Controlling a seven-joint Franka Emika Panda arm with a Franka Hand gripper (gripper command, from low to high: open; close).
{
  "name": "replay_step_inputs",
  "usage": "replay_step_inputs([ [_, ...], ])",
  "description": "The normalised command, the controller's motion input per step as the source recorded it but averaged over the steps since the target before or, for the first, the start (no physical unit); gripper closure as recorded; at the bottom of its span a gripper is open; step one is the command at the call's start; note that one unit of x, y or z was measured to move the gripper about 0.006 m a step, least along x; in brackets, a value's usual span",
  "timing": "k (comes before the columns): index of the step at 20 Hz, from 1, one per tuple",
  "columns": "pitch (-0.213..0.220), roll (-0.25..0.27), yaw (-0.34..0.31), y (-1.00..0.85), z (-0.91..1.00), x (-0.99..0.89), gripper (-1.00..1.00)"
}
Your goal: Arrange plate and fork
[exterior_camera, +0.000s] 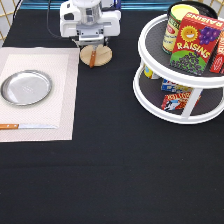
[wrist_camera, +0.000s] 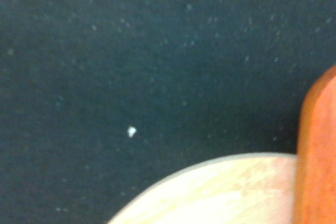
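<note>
"RAISINS" box (exterior_camera: 196, 42) on turntable (exterior_camera: 150, 95); claw (exterior_camera: 92, 46) over fork (exterior_camera: 92, 57).

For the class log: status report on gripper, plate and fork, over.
Gripper at exterior view's top, over fork on wooden coaster. Plate on placemat, knife below it. Nothing blocking.

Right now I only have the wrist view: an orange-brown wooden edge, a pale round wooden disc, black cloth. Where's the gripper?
Observer: The gripper is at the exterior view's top, directly over the round light wooden coaster.
Operator: Is the orange edge the fork?
Observer: Yes, the small wooden-handled fork; its handle crosses the coaster.
Operator: And the plate?
Observer: The round silver metal plate sits on the pale placemat at the exterior view's left, with a wooden-handled knife below it.
</note>
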Motion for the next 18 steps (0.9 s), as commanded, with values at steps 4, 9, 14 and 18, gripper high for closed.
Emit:
replay_step_inputs([
  [4, -0.005, 0.000, -0.057, -0.03, -0.33, 0.00, -1.00],
  [9, -0.003, -0.024, -0.070, 0.01, -0.19, 0.00, -1.00],
  [14, -0.030, -0.050, -0.023, 0.06, -0.12, 0.00, 1.00],
  [18, -0.053, -0.044, 0.000, 0.00, -0.13, -0.04, 1.00],
])
